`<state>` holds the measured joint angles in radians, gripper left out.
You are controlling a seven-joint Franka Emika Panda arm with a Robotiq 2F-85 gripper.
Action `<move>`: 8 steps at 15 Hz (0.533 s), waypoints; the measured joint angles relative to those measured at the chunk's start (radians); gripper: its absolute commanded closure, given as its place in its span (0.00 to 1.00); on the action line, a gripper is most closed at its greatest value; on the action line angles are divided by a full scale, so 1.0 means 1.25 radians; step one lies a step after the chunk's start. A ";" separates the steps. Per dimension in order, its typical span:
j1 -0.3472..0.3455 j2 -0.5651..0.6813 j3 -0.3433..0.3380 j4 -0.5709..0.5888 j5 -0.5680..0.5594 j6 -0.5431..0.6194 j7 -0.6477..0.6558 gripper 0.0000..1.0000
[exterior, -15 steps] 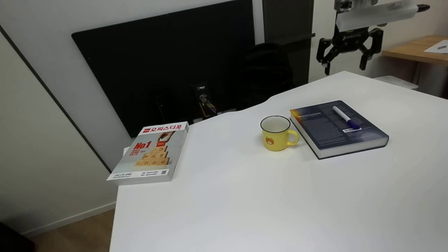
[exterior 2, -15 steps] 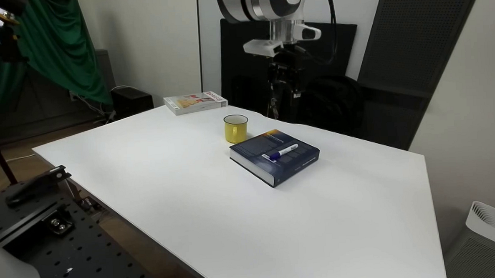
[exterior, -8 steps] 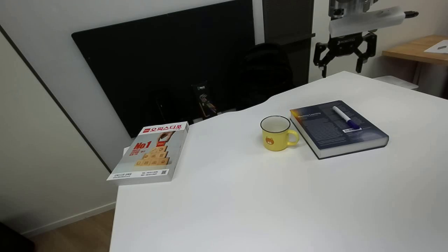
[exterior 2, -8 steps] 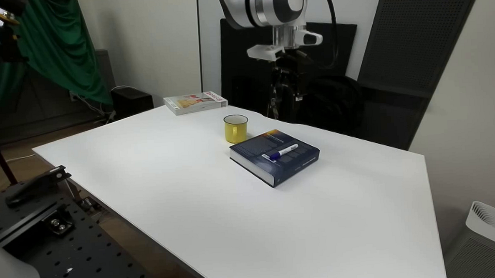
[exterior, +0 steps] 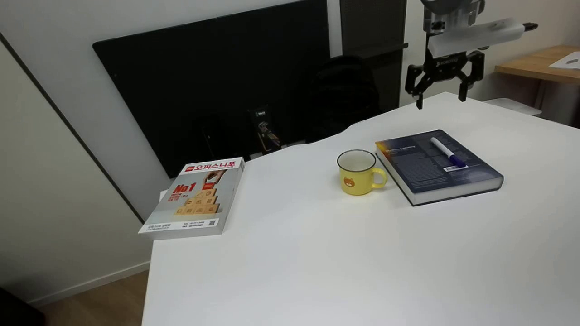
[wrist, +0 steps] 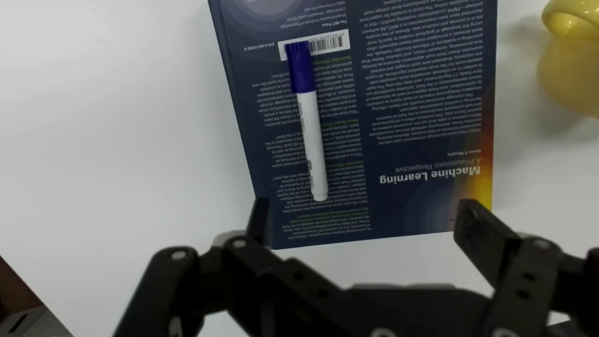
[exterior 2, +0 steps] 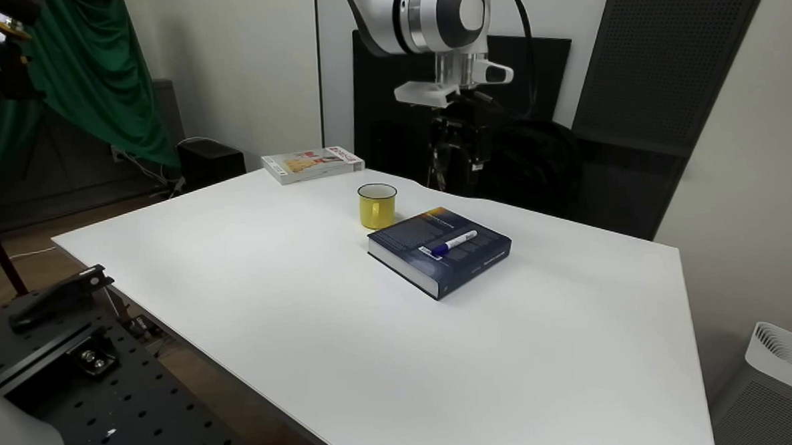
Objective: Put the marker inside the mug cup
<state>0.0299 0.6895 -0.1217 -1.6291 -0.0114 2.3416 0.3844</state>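
The marker, white with a dark blue-purple cap, lies on the dark blue book. It shows in both exterior views (exterior: 447, 151) (exterior 2: 454, 243) and in the wrist view (wrist: 311, 135). The yellow mug (exterior: 355, 183) stands upright beside the book (exterior: 408, 172), its handle towards the book; its pale inside shows nothing in it. It also shows in an exterior view (exterior 2: 377, 213) and partly at the right edge of the wrist view (wrist: 573, 77). My gripper (exterior: 441, 103) is open and empty, above and beyond the book. In the wrist view my gripper (wrist: 365, 206) stands below the marker's white end.
A thick white catalogue (exterior: 195, 199) lies at the far corner of the white table (exterior: 317, 262). A dark backpack (exterior: 344, 90) and black board (exterior: 217, 81) stand behind the table edge. A wooden desk (exterior: 539, 63) and an air purifier (exterior 2: 770, 380) stand off the table.
My gripper has moved down and slightly left in an exterior view, staying open. The marker, mug and books have not moved.
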 measured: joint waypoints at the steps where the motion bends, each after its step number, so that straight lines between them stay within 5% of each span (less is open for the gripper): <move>1: -0.002 0.013 0.001 0.012 0.005 0.000 -0.010 0.00; 8: -0.028 0.123 0.008 0.115 0.042 0.004 -0.047 0.00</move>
<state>-0.0056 0.8429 -0.1119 -1.4857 0.0416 2.3465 0.3254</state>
